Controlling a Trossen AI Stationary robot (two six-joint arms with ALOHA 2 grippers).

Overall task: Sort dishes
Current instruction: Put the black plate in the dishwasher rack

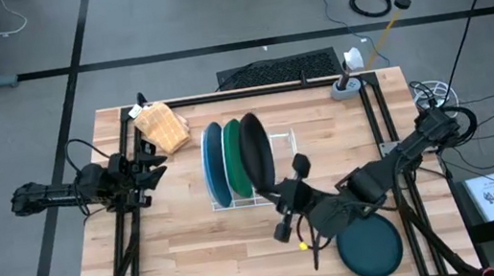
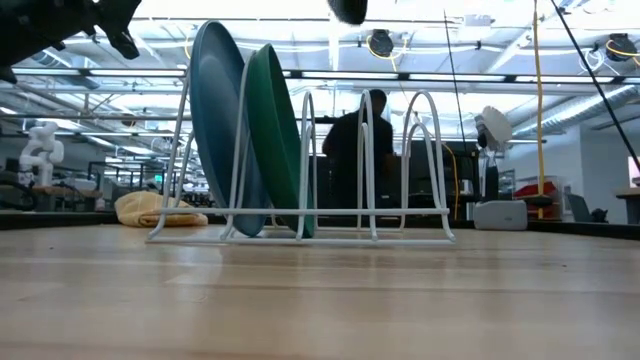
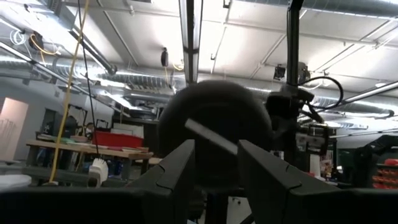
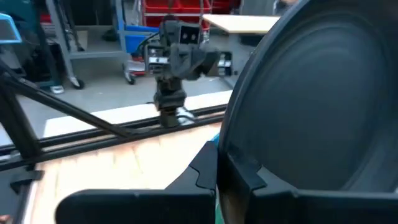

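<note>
— Right tool [image 1: 285, 212] first: what's in it?
— It's clenched on the rim of the black plate [image 1: 257, 155], holding it upright at the white wire rack [image 1: 278, 140].
— And just past the black plate?
— Green plate [image 1: 235, 159], then the light blue plate [image 1: 216, 165], both standing on edge in the rack.
— Behind the right tool?
— Dark teal plate [image 1: 371, 246] lies flat on the tabletop [image 1: 197, 261], close to that arm.
— Farther off?
— Left tool [image 1: 151, 168] hangs at the far tabletop edge, fingers [image 3: 180, 171] parted, grasping nothing, beside the tan folded towel [image 1: 162, 127].
</note>
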